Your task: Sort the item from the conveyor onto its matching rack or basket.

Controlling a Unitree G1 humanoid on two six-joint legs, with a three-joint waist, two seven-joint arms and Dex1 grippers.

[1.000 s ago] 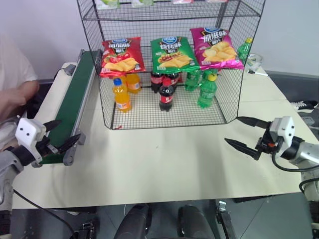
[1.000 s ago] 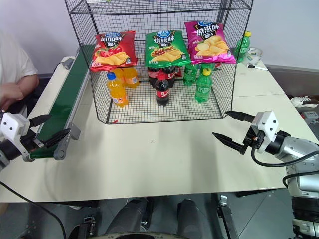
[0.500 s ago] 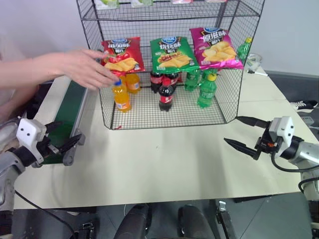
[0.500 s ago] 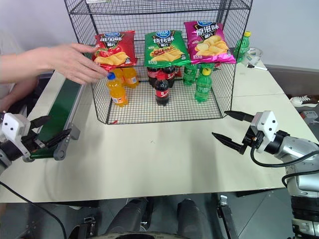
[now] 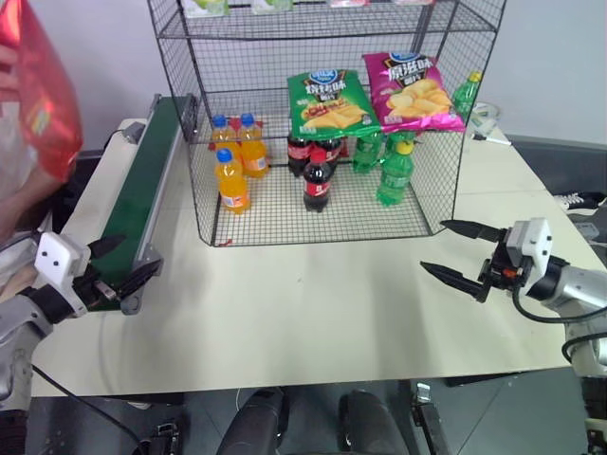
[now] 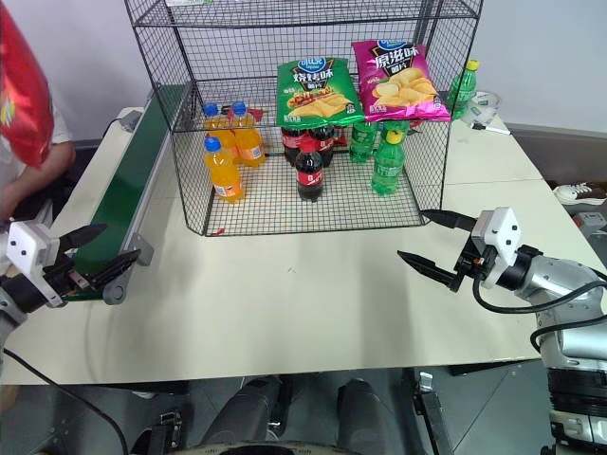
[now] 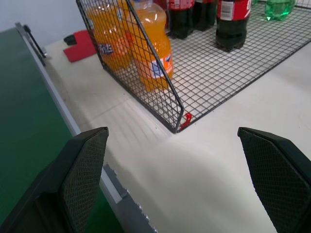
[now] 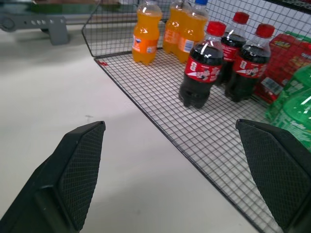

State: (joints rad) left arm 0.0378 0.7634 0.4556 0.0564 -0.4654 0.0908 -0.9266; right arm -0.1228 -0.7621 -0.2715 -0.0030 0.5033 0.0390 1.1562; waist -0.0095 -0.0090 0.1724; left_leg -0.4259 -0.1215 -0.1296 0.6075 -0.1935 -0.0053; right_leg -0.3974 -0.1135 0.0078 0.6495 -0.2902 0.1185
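Note:
A person at the far left holds the shiny red crisp bag (image 5: 43, 95) up in the air, to the left of the conveyor (image 5: 142, 190), whose dark green belt runs along the table's left side. The black wire rack (image 5: 446, 142) stands at the back middle of the table. My left gripper (image 5: 128, 258) is open at the conveyor's near end, with nothing between its fingers (image 7: 82, 170). Over the table on the right, in front of the rack's right corner, my right gripper (image 5: 434, 246) is open and empty.
A green crisp bag (image 5: 327, 100) and a magenta crisp bag (image 5: 413, 90) lie on the rack's middle tier. Orange bottles (image 5: 232, 175), cola bottles (image 5: 316, 180) and green bottles (image 5: 394, 171) stand on its bottom tier. The person's arm (image 6: 38, 171) is beside the conveyor.
The person's hand reached into the rack, took the red crisp bag off the middle tier and lifted it away to the far left. Both grippers stayed in place, open.

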